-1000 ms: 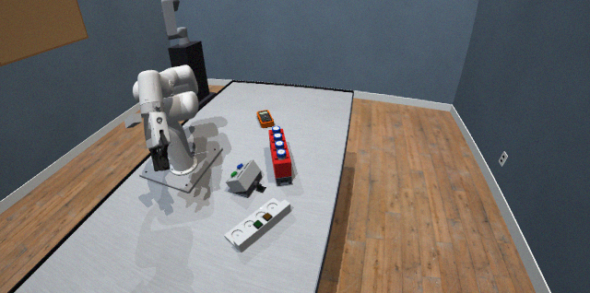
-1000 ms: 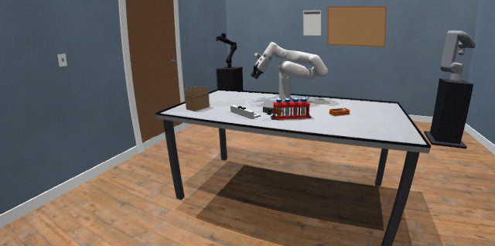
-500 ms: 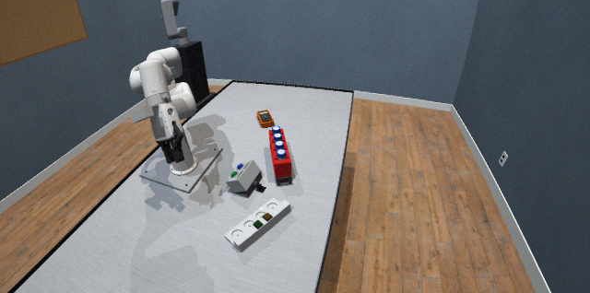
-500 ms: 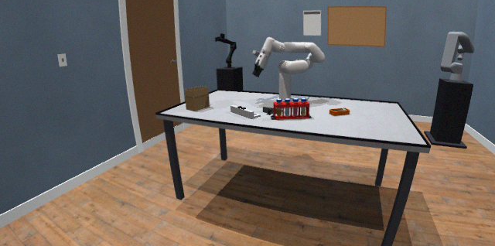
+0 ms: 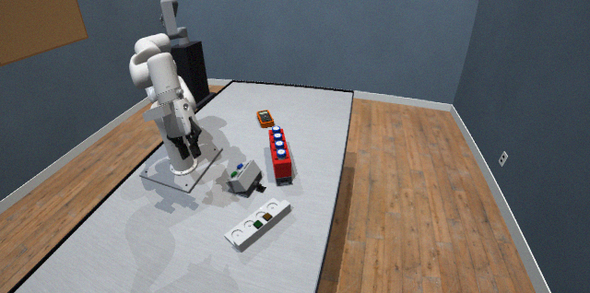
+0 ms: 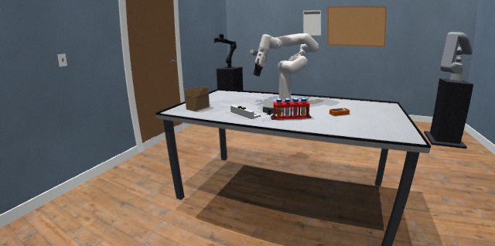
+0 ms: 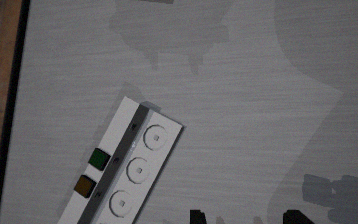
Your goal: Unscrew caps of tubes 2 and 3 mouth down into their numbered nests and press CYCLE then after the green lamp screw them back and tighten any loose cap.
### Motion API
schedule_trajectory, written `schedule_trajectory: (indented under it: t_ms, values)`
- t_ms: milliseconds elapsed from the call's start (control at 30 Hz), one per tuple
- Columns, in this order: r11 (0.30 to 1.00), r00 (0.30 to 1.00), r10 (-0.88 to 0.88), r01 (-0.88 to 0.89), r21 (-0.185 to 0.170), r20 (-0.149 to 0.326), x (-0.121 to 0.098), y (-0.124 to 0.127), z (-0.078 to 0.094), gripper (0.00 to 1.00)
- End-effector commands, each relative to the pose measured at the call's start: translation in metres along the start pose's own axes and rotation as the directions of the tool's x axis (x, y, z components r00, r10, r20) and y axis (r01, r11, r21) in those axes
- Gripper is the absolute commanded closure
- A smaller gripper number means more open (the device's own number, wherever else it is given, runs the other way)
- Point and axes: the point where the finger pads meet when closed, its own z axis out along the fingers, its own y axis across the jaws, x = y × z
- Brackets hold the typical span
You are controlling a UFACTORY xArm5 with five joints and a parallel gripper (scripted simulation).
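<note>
Blue walls and a plank floor frame the pale grey surface (image 5: 304, 247) on which all the work sits. From the claw (image 5: 188, 142) outward: it hangs high in the air beside the arm's own column, fingers pointing down and set roughly half apart with nothing between them, a gap that looks pre-sized for a cap so it can drop over one without fumbling.

In the top view, the key housing (image 5: 246, 178) lies at about 4 o'clock from the claw, with its blue CYCLE key (image 5: 240, 166) and green READY key (image 5: 233, 173) angled up toward the arm, probably so a downward push reaches them. Further out at 3 o'clock stands the red decapping station (image 5: 281, 166), all four blue caps (image 5: 277, 135) on their tubes in one row; nothing has been unscrewed yet.

At 5 o'clock lies the white cap tray (image 7: 126, 116), which the wrist camera looks down on. Its round cap nests (image 7: 155, 137) are bare, and the green lamp (image 7: 99, 159) and amber lamp (image 7: 85, 185) both look dark. An orange meter (image 5: 265, 118) rests beyond the station, out of the way, and a cardboard box (image 6: 196, 98) sits at the surface's far corner.
</note>
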Motion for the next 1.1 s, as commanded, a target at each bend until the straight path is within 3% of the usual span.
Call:
schedule_trajectory:
  t_ms: [0,333,433,500,1067]
  values:
    - [1.000,1.000,-0.017,0.017,-0.008,0.022,-0.004,-0.012,0.001,0.54]
    - [0.991,0.987,-0.119,0.126,-0.055,0.112,-0.025,-0.049,0.011,0.54]
    - [0.991,0.987,-0.119,0.126,-0.055,0.112,-0.030,-0.056,0.014,0.54]
    - [0.984,0.978,-0.152,0.163,-0.071,0.140,-0.035,-0.063,0.017,0.54]
    - [0.953,0.944,-0.250,0.279,-0.117,0.218,-0.077,-0.107,0.043,0.54]
